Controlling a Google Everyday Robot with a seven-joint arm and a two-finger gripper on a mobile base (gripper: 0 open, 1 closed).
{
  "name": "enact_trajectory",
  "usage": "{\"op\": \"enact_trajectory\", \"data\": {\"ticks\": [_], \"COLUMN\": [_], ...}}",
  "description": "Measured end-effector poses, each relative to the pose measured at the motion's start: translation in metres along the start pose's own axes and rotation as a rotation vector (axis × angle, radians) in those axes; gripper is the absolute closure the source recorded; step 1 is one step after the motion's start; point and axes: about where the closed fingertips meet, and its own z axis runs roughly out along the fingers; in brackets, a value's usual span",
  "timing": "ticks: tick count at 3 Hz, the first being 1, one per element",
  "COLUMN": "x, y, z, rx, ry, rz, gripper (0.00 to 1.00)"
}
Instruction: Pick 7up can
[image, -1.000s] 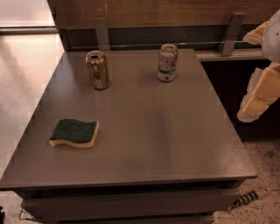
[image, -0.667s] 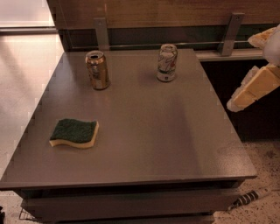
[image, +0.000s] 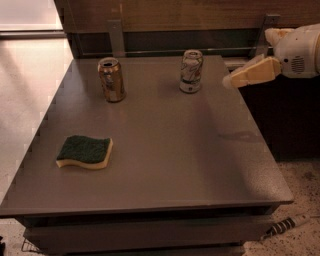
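The 7up can (image: 191, 71), slim and silver-white with green lettering and a silver top, stands upright at the back of the grey table (image: 165, 150), right of centre. My gripper (image: 247, 57) hangs in the air at the right edge, just right of the can and about level with it. It is open and empty. One tan finger (image: 250, 74) points left towards the can and the other finger (image: 274, 34) sits higher and further right. A small gap remains between the lower fingertip and the can.
A gold-brown can (image: 111, 80) stands upright at the back left of the table. A green and yellow sponge (image: 85, 151) lies near the front left. A wooden wall with metal brackets (image: 116, 37) runs behind the table. A speckled floor (image: 300, 190) lies to the right.
My gripper has moved to the left, from beside the table's right edge to near the 7up can. The cans and the sponge have not moved.
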Motion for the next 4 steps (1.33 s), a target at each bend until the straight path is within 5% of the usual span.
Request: {"op": "enact_trajectory", "data": {"ticks": [1,4], "x": [-0.017,-0.019], "y": [-0.018,-0.027], "z": [0.024,0.048], "rx": [0.035,0.02], "ry": [-0.13,-0.173], "rz": [0.044,0.072], "gripper": [0.0,0.0]}}
